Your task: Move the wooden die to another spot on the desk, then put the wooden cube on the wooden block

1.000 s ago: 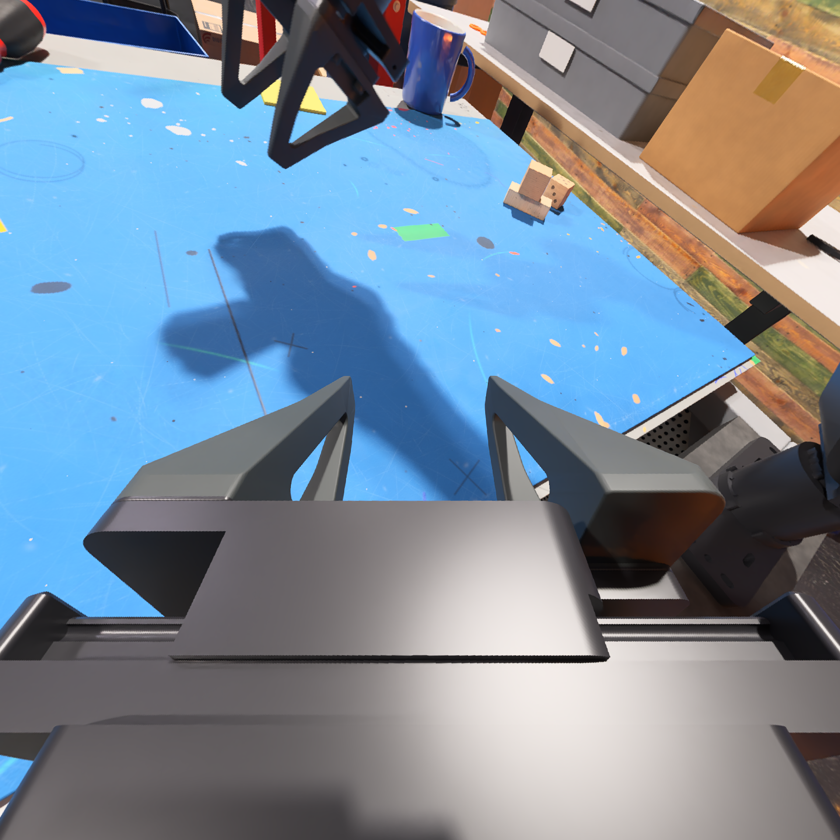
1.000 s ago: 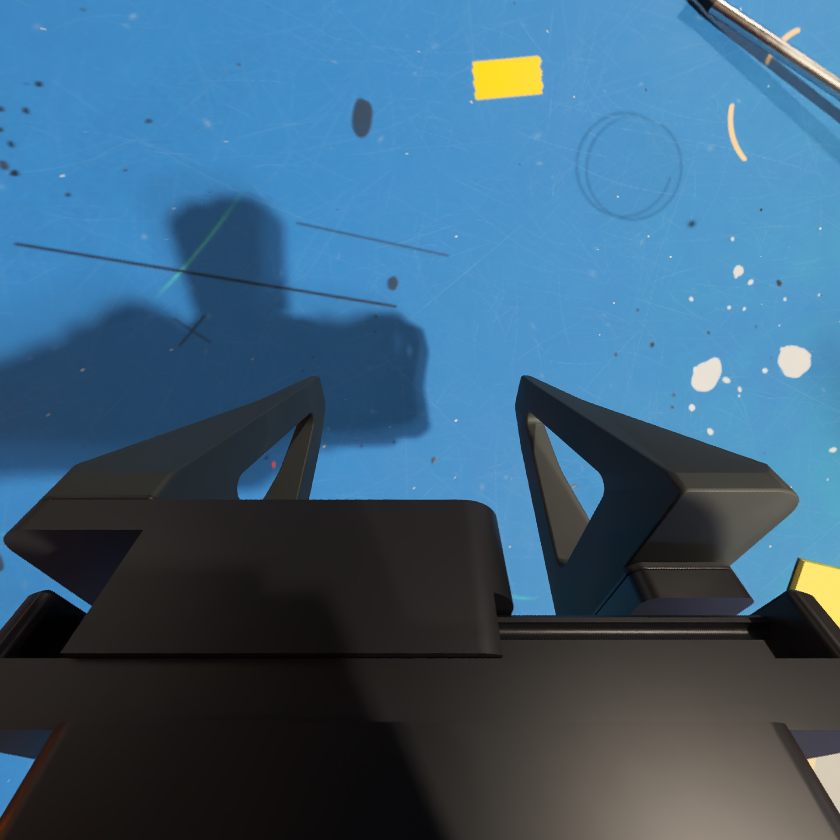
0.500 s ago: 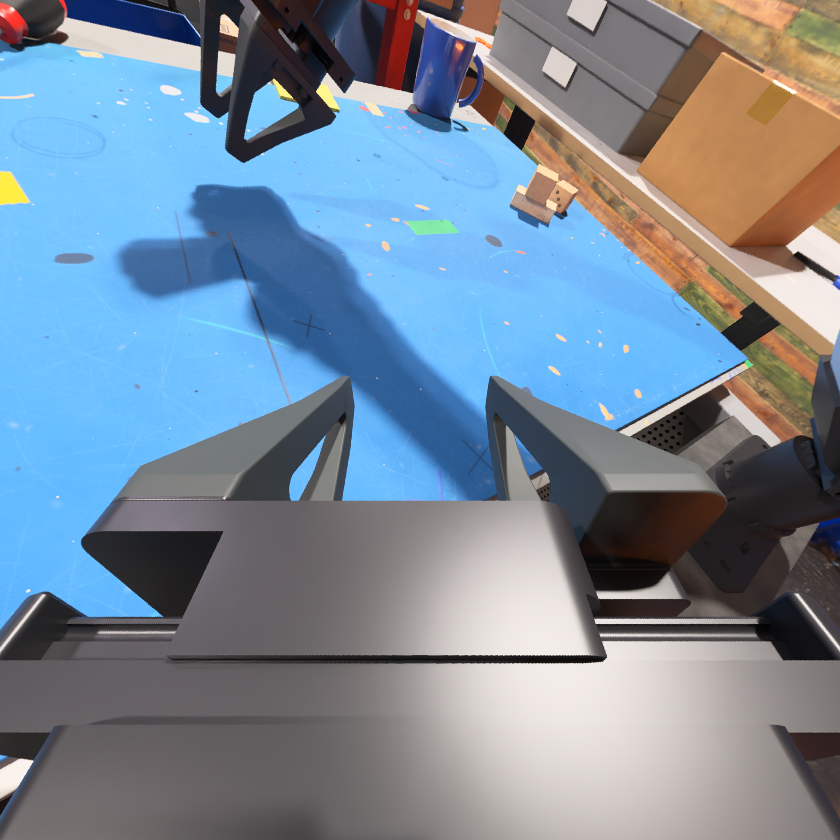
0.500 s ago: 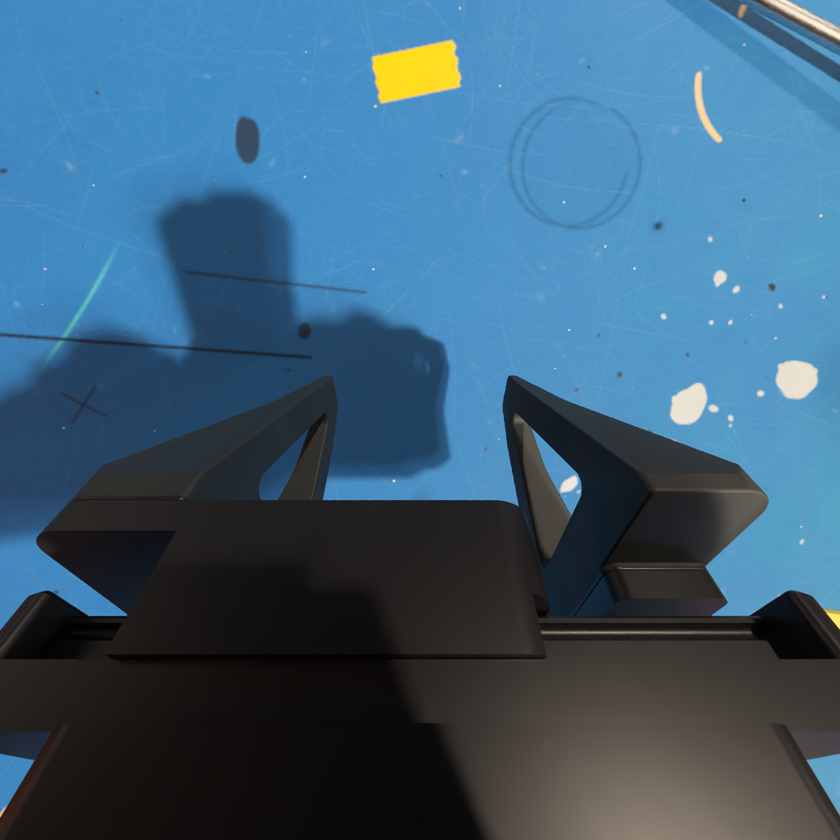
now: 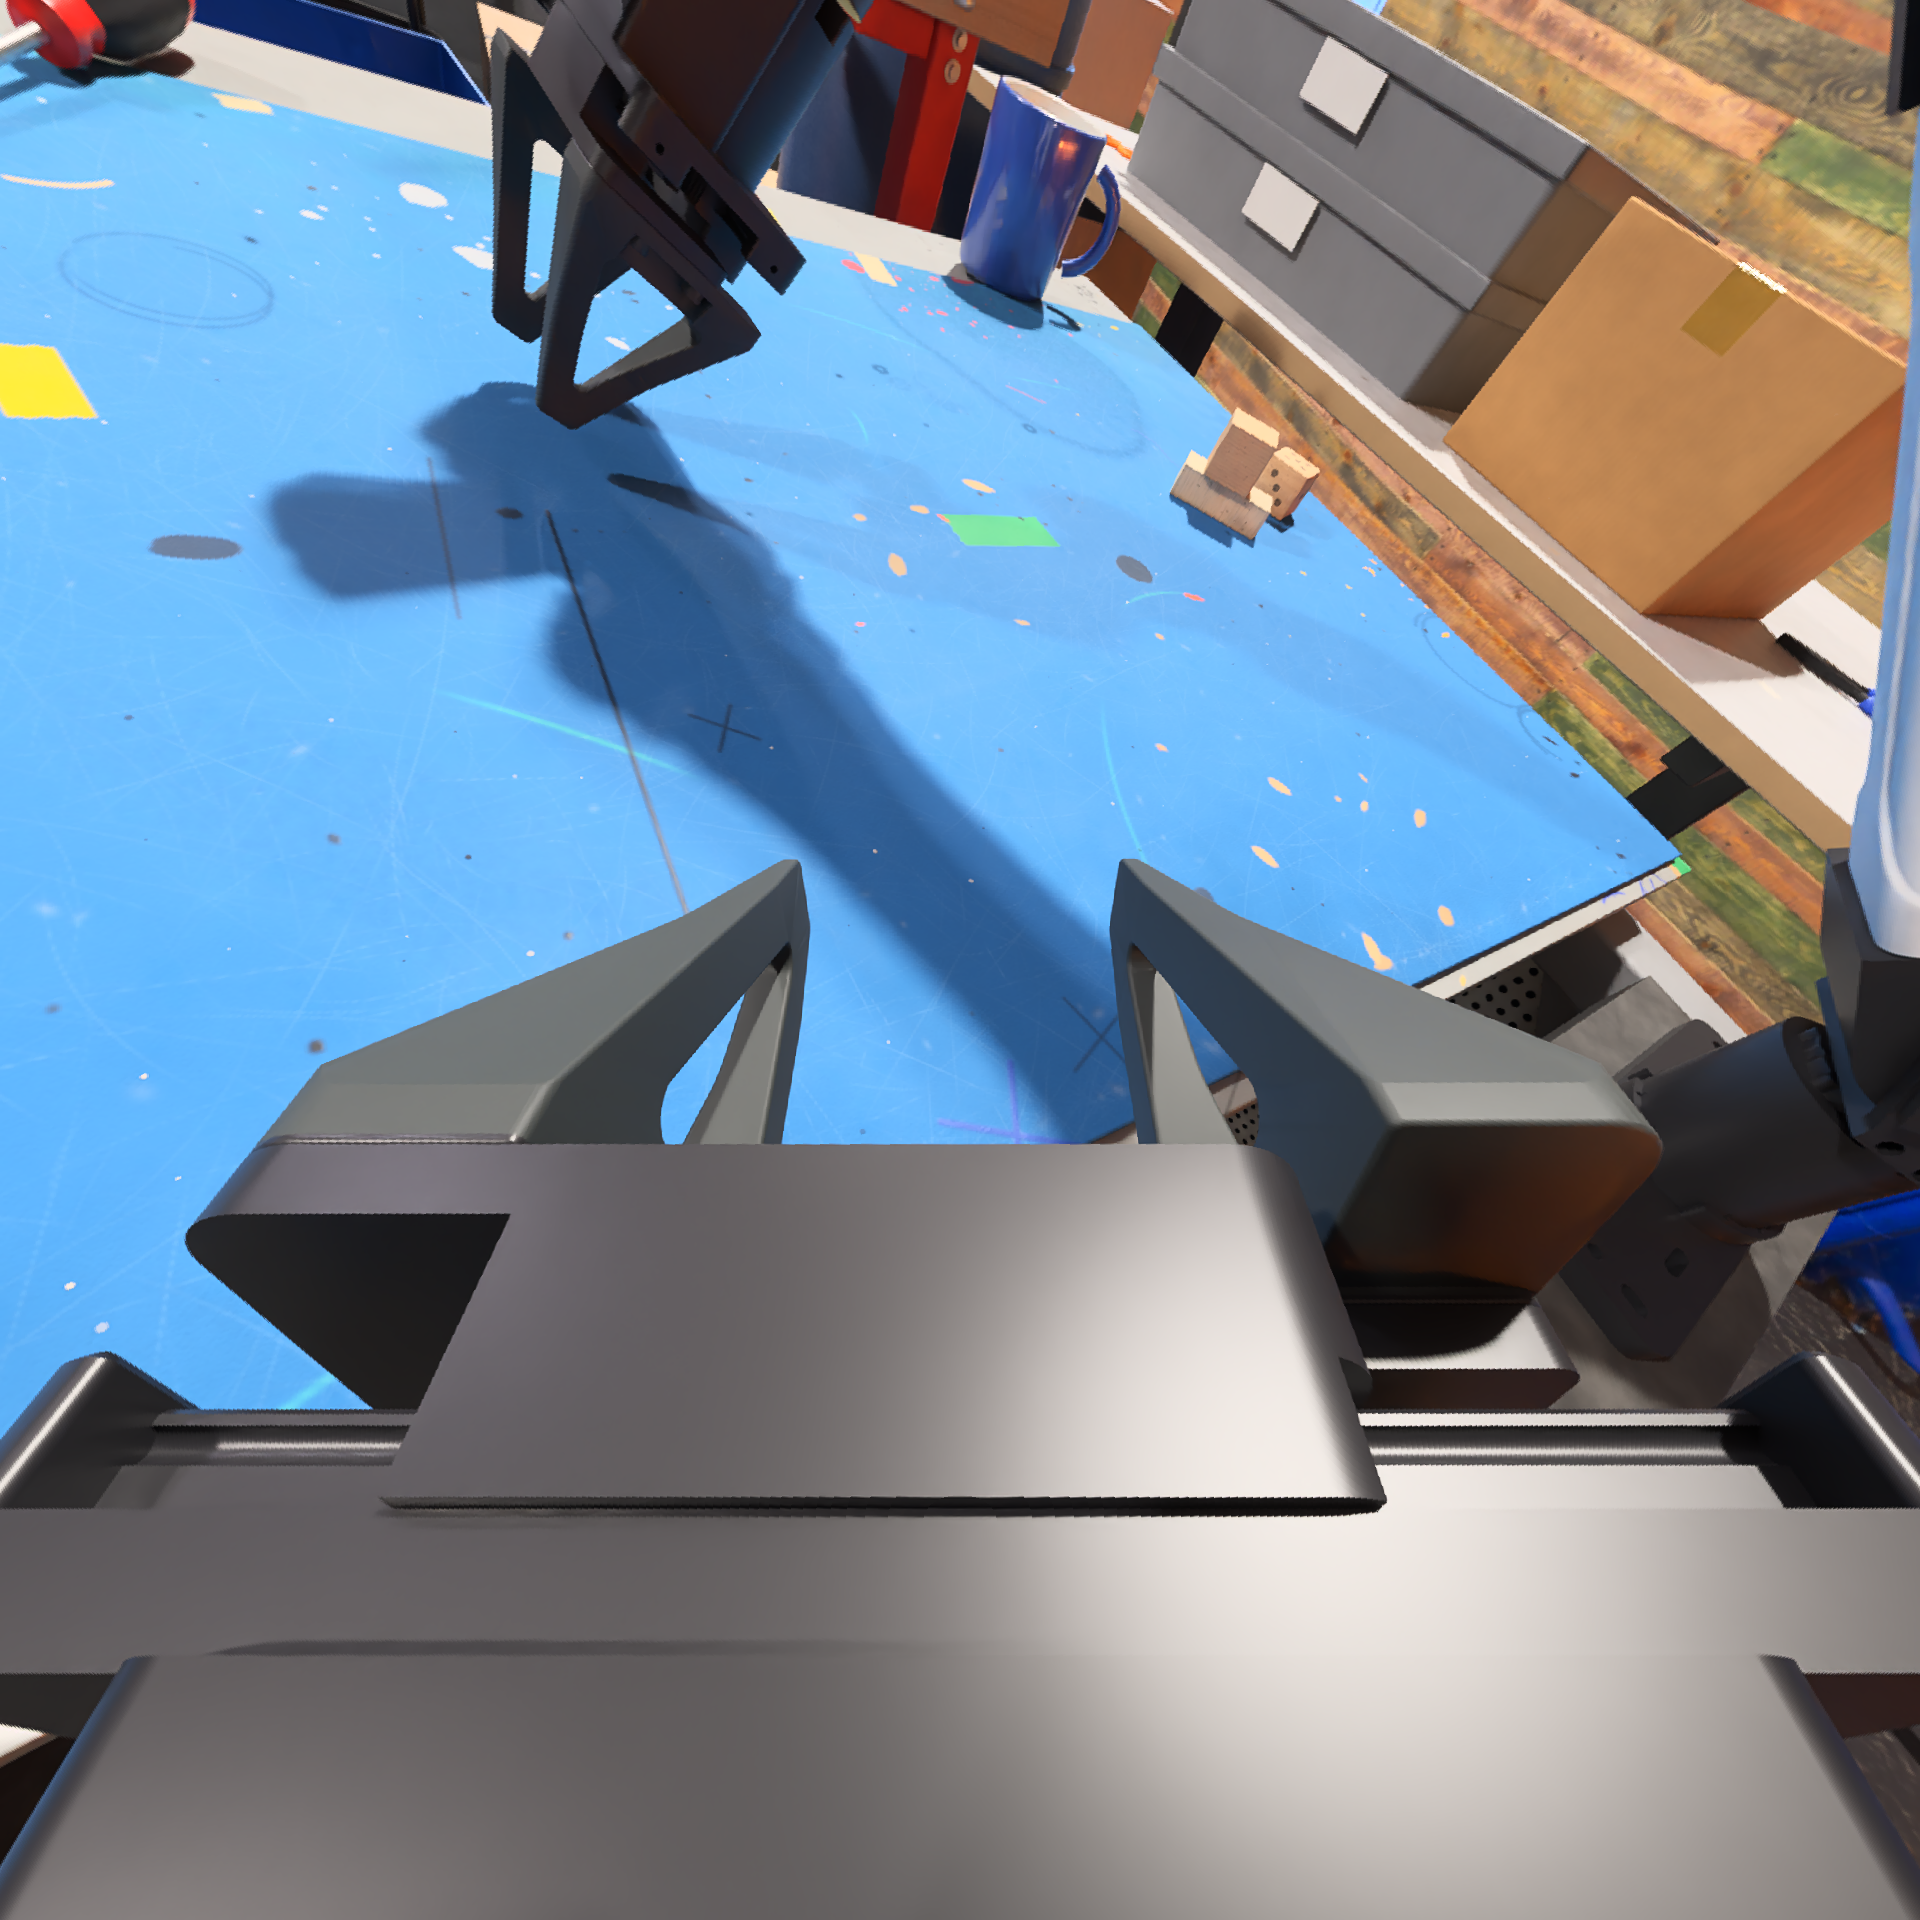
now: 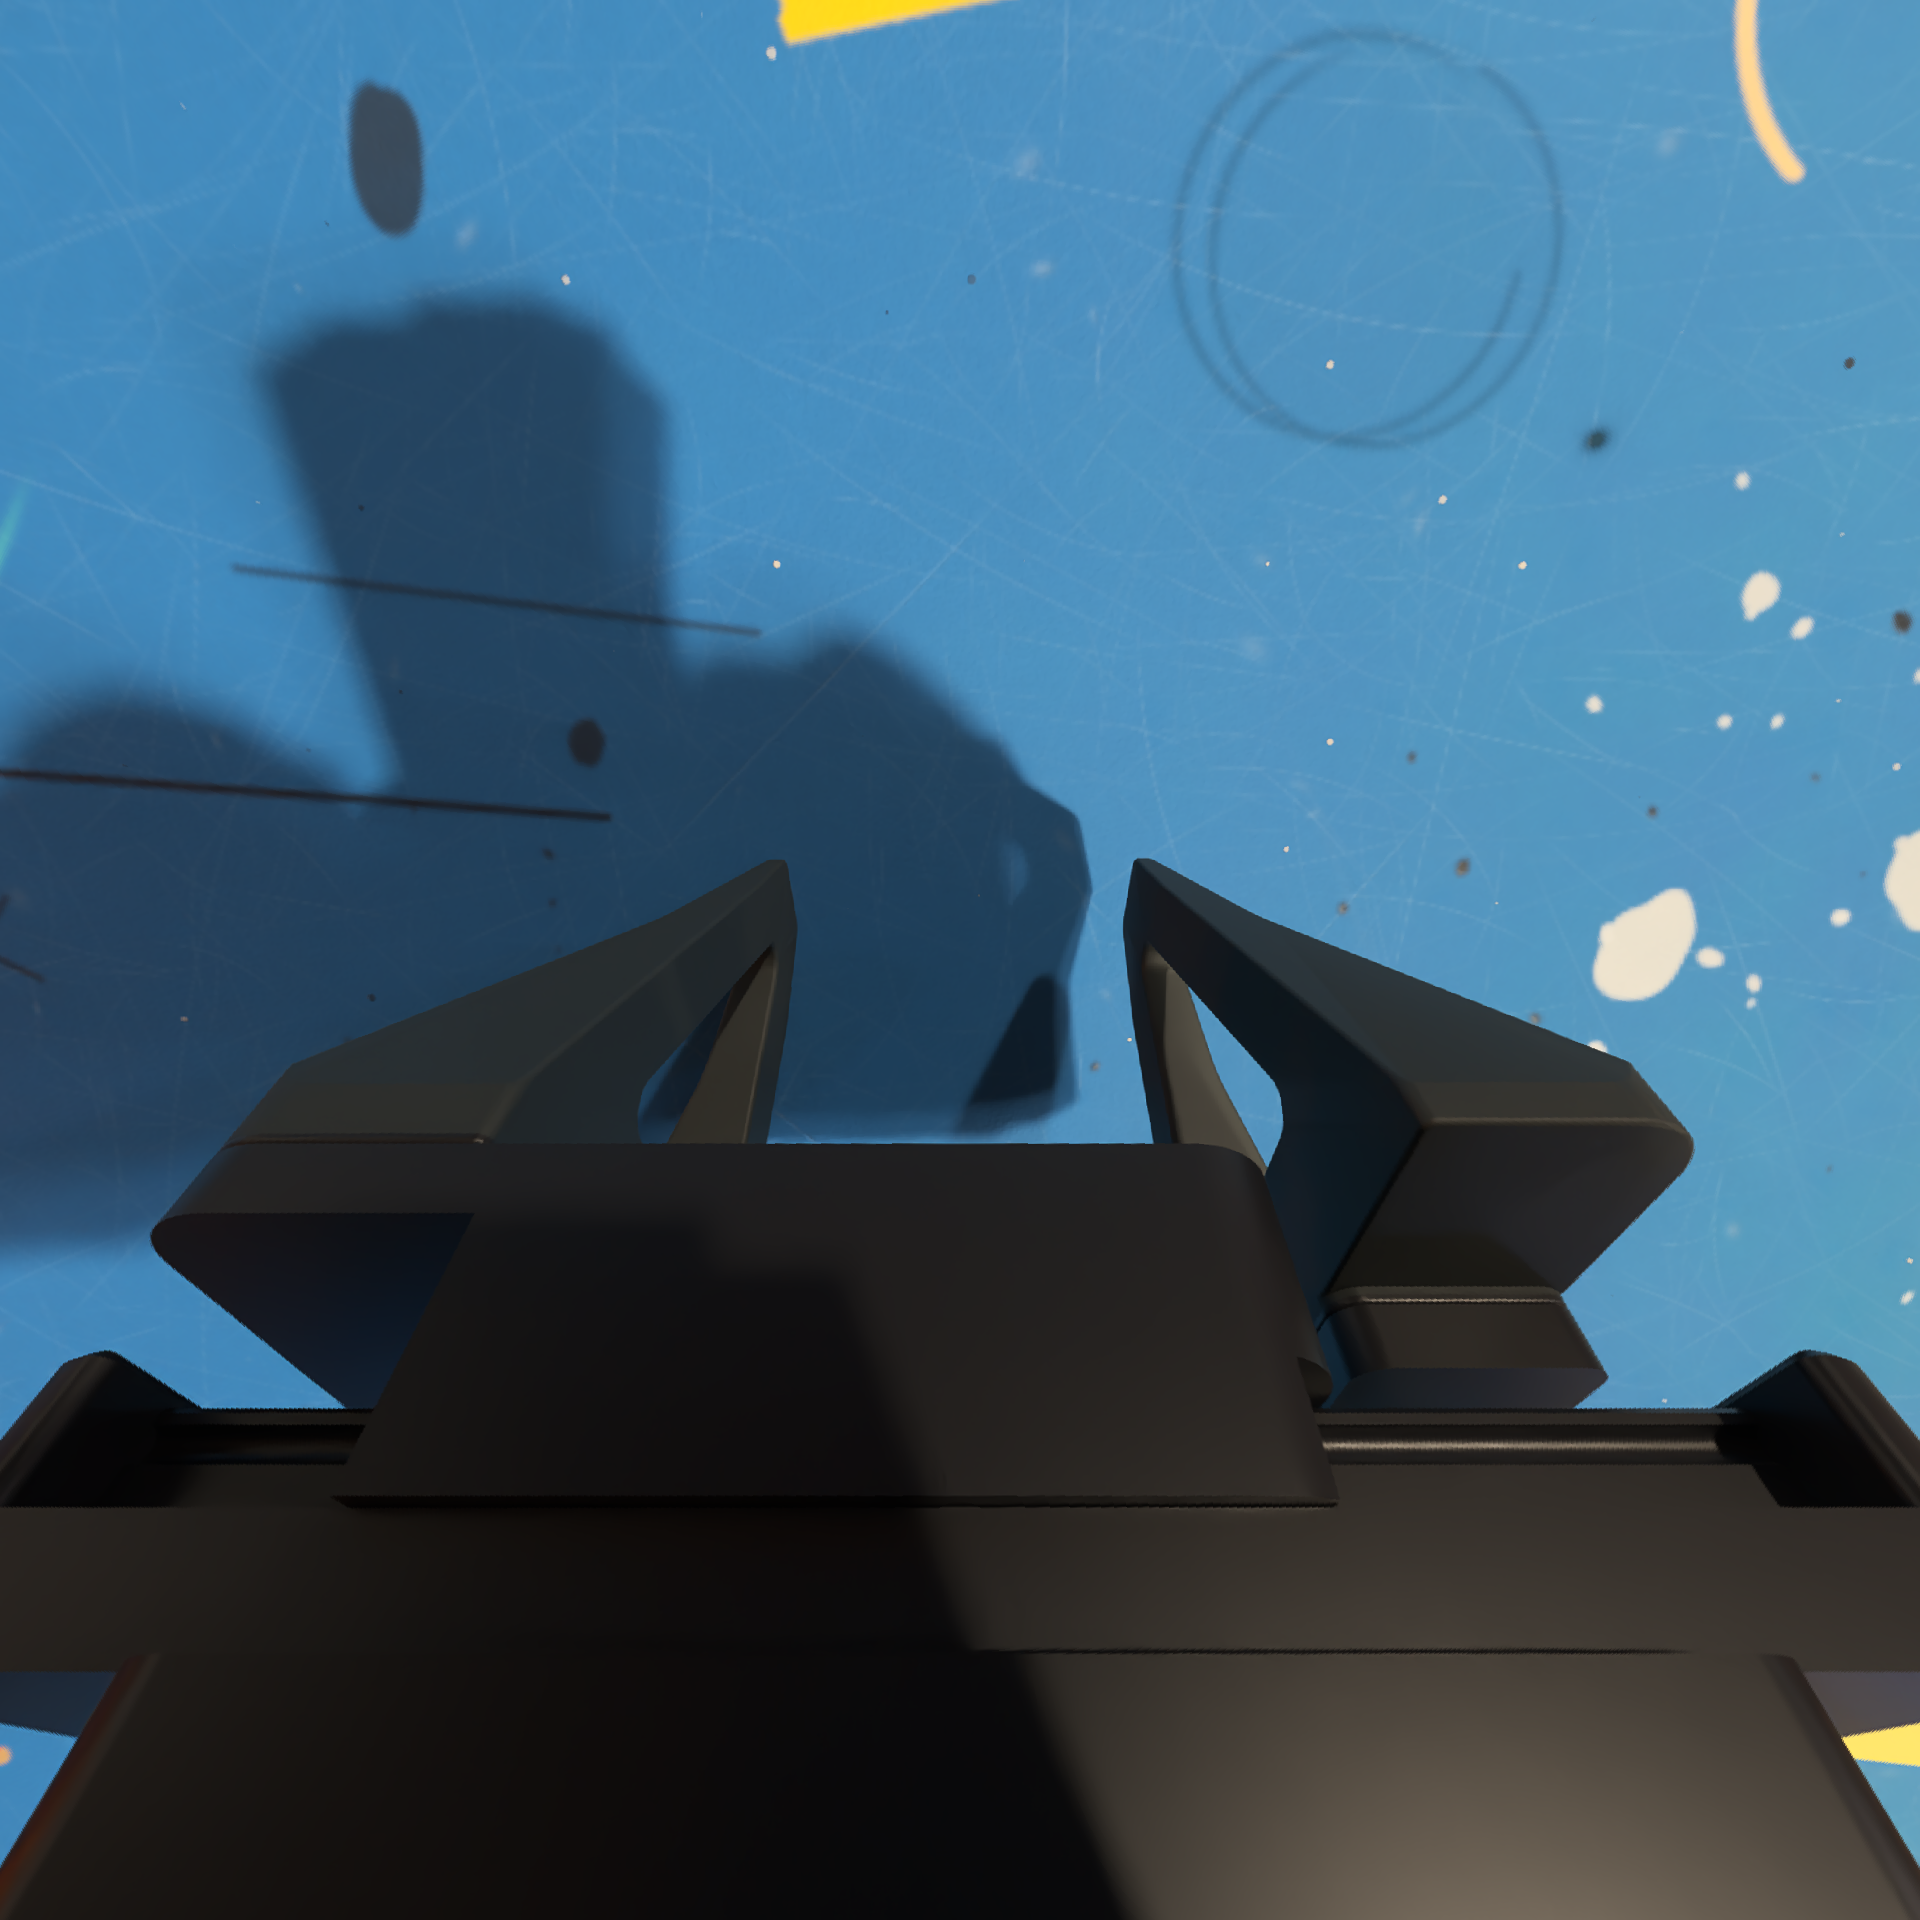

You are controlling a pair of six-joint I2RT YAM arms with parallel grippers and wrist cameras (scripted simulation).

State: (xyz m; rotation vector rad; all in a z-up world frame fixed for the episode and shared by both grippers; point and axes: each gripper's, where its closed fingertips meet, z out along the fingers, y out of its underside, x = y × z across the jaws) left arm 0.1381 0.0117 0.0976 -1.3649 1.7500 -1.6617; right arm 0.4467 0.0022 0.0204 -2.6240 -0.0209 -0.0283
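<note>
In the left wrist view, three pale wooden pieces sit together near the desk's far right edge. A flat wooden block (image 5: pixel 1214 506) lies on the blue mat, a plain wooden cube (image 5: pixel 1242 454) stands on it, and a wooden die (image 5: pixel 1288 484) with dark pips rests against its right side. My left gripper (image 5: pixel 958 935) is open and empty, low over the mat's near right part, far from the pieces. My right gripper (image 5: pixel 545 379) hangs over the mat's far left, close to the surface. In its own view the right gripper (image 6: pixel 958 935) is open and empty over bare mat.
A blue mug (image 5: pixel 1023 197) stands at the mat's far edge. A side bench holds a grey drawer box (image 5: pixel 1351 187) and a cardboard box (image 5: pixel 1683 416). A red post (image 5: pixel 925 104) rises behind the mug. The desk's right edge (image 5: pixel 1538 935) is near my left gripper.
The right gripper has come down closer to the mat and shifted left, and its jaws have narrowed somewhat. The left gripper's jaws have not changed; its view has shifted a little.
</note>
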